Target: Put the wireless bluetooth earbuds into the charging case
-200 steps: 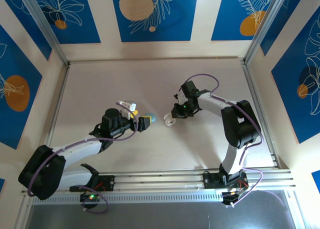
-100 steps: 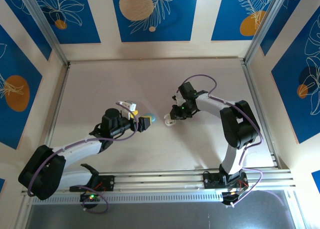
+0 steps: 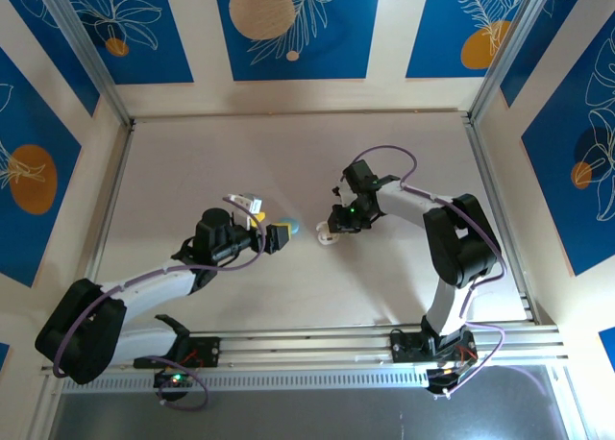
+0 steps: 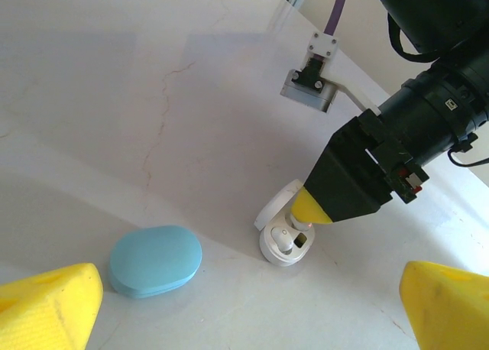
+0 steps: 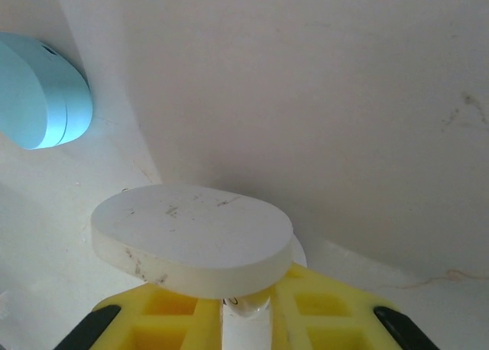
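Note:
A white charging case [image 4: 284, 243] lies open on the table, its lid [image 4: 275, 203] tilted up. One white earbud [image 4: 281, 238] sits in its left slot, and the slot beside it is dark and bare. My right gripper [image 4: 309, 209] hangs over that slot, opening around a second white earbud [image 5: 248, 307] just behind the raised lid [image 5: 191, 235]. A closed light blue case [image 4: 155, 260] lies to the left. My left gripper [image 4: 244, 319] is open just short of both cases, holding nothing. The light blue earbuds are hidden.
Seen from above, the blue case [image 3: 292, 230] and white case [image 3: 326, 234] lie mid-table between my left gripper [image 3: 280, 236] and right gripper [image 3: 336, 225]. Metal frame rails [image 3: 113, 190] border the pale tabletop [image 3: 288, 161].
My right gripper has moved slightly left and down onto the open white case with the earbud. The left arm and both cases have stayed still.

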Robot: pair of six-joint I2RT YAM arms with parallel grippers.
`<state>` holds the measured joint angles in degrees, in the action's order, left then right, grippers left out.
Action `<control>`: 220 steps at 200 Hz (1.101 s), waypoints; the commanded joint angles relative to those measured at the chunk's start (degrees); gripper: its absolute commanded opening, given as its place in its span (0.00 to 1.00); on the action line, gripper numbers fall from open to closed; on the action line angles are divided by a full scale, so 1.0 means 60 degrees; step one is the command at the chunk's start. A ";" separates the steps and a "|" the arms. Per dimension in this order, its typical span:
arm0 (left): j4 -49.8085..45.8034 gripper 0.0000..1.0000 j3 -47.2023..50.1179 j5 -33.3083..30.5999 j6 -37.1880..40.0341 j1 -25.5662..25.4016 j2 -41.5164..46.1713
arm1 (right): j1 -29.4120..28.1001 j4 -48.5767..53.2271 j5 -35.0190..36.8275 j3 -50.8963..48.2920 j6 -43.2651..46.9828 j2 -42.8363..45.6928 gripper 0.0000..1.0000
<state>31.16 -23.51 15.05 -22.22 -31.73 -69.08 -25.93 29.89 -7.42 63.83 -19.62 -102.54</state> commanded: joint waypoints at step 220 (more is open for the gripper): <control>-0.0096 1.00 -0.0390 0.0543 0.0371 -0.0473 0.0215 | -0.0098 0.0262 -0.0042 -0.1314 -0.0958 0.3536 0.36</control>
<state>33.08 -23.59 17.61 -22.13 -32.88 -70.57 -26.30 30.87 -7.01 58.08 -23.46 -86.65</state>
